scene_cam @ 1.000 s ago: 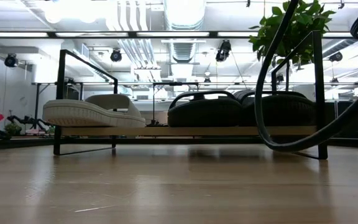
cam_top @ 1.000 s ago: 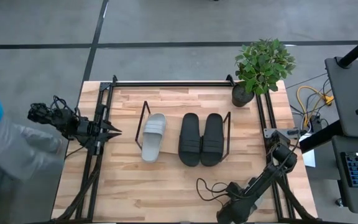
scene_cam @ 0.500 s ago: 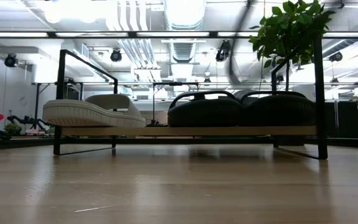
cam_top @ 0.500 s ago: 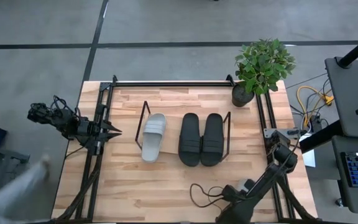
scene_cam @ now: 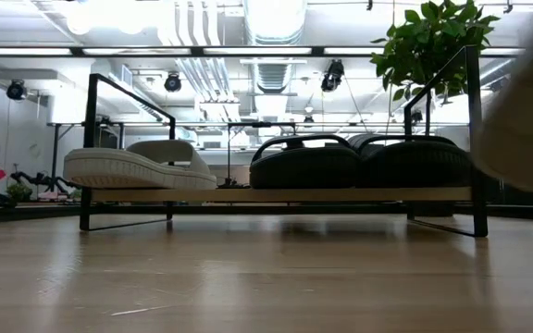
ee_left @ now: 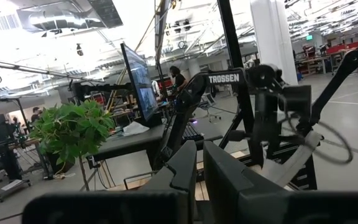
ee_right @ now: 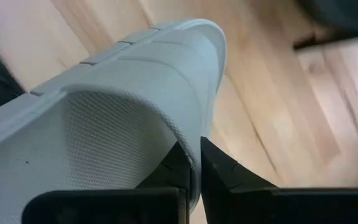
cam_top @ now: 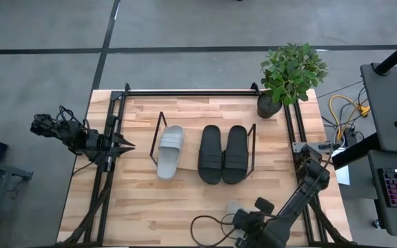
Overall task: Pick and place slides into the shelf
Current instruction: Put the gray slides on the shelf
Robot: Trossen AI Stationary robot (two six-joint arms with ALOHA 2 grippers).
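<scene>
Fingers of the right gripper (ee_right: 193, 163) pinched on the strap edge of a grey slide (ee_right: 123, 106), held off the table (cam_top: 185, 200) near its front edge; a second ago this gripper was partly open and empty, farther right. Left gripper (cam_top: 124, 145): fingers shut, nothing between them, parked at the table's left side, unchanged. Slides counted: four. Three lie on the shelf (cam_top: 205, 155), namely one grey (cam_top: 170, 151) at its left end and two black (cam_top: 222, 153) side by side at its right end, none moved since the earlier frame; the fourth, grey, is the held one. Shelves: one. Potted plant (cam_top: 289, 72): one, at the far right corner. Overhead, the held slide shows only as a pale patch (cam_top: 234, 207) beside the right arm; the right wrist view alone shows the grip itself. Low view: a blurred pale shape (scene_cam: 526, 129) at the right edge, not there earlier.
</scene>
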